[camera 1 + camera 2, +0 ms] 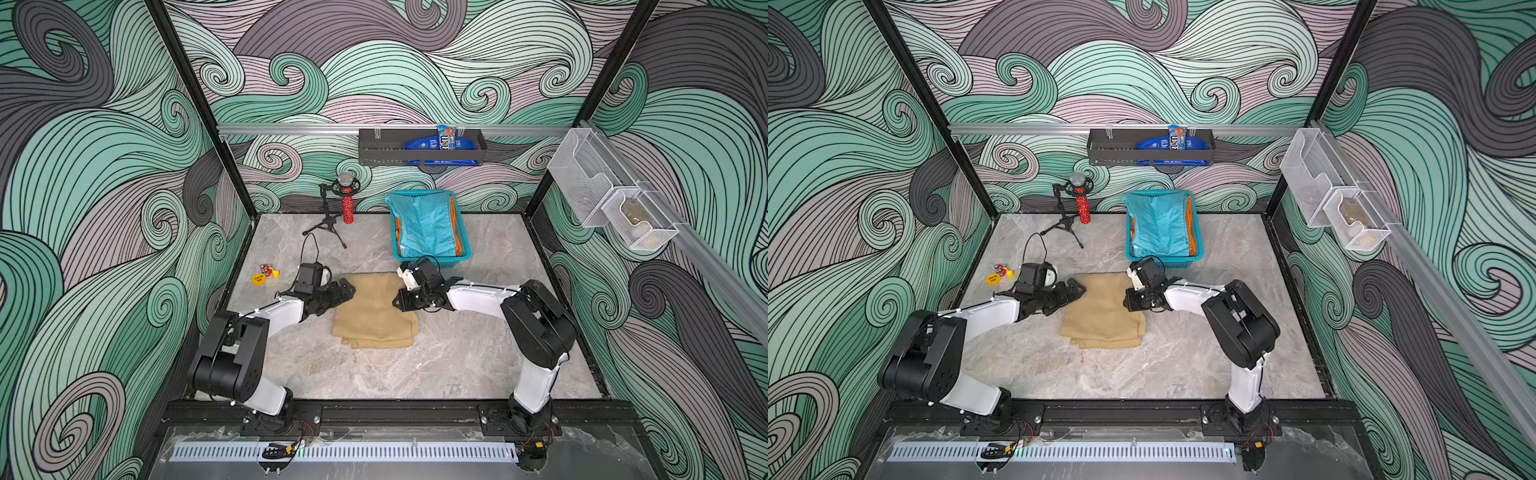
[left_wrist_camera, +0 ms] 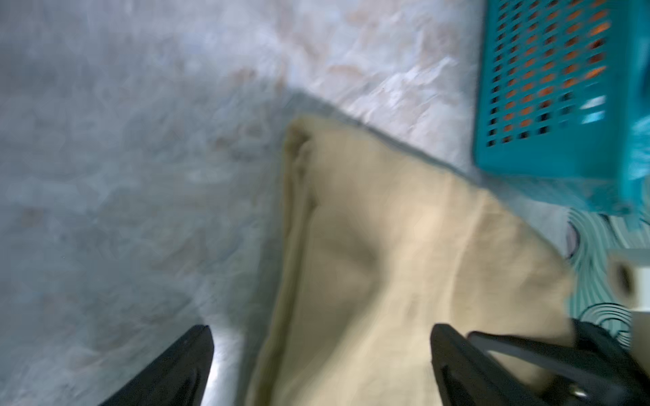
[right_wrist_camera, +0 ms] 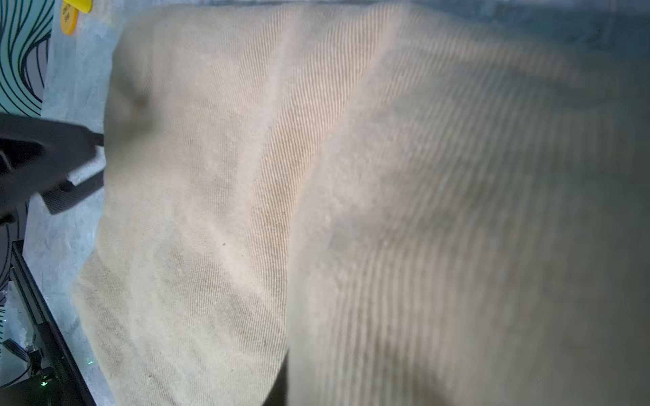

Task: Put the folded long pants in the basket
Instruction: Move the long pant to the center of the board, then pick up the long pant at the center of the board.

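Marble tabletop (image 1: 457, 353), tan pants (image 1: 374, 316) lengthwise front-to-back

light: even, bright | top views: sharp | wrist views: motion-blurred

Enclosure walls (image 1: 415, 62) carry a swirling wave mural in green, mauve and grey. Black corner posts (image 1: 195, 83) frame the back wall. A silver rail (image 1: 291, 129) crosses it. The table (image 1: 478, 353) is grey marble-patterned. Lighting is even.
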`<state>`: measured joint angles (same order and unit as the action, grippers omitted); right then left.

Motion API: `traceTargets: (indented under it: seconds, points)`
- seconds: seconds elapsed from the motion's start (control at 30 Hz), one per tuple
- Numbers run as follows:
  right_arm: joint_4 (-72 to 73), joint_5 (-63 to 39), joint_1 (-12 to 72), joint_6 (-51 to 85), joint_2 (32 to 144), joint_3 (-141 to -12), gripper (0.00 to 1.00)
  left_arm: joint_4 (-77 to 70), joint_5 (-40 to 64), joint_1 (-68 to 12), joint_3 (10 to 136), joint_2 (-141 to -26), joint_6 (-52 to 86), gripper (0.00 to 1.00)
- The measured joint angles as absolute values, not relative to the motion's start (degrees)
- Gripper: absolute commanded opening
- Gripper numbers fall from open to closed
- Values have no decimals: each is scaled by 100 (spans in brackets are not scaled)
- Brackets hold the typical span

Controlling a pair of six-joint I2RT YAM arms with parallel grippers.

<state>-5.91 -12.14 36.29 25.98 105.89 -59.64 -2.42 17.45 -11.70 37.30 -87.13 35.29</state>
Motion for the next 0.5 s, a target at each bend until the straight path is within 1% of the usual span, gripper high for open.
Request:
traceTargets:
  seconds: [0.1, 0.3, 0.33, 0.37, 0.4, 0.43, 0.47, 0.5]
  points:
    - [-633, -1208, 3629, 2585, 10600, -6010, 0, -434, 1774, -1170, 3715, -8807, 3520, 96]
    - [-714, -1212, 3629, 2585, 10667, -6169, 0, -1496, 2633, -1291, 3413, -9142, 3859, 80]
    - [-727, -1212, 3629, 2585, 10687, -6195, 0, -1686, 2742, -1354, 3350, -9190, 3940, 76]
    - [-742, -1212, 3629, 2585, 10702, -6213, 0, -1857, 2823, -1428, 3293, -9242, 4032, 69]
    - [-764, -1212, 3629, 2587, 10707, -6219, 0, -2016, 2893, -1496, 3225, -9288, 4145, 59]
    - [-784, -1212, 3629, 2587, 10707, -6222, 0, -2102, 2941, -1538, 3168, -9310, 4200, 48]
    - [-808, -1210, 3623, 2587, 10707, -6224, 0, -2189, 2982, -1568, 3096, -9319, 4294, 33]
    - [-838, -1210, 3621, 2587, 10707, -6226, 0, -2193, 2989, -1584, 3026, -9319, 4333, 22]
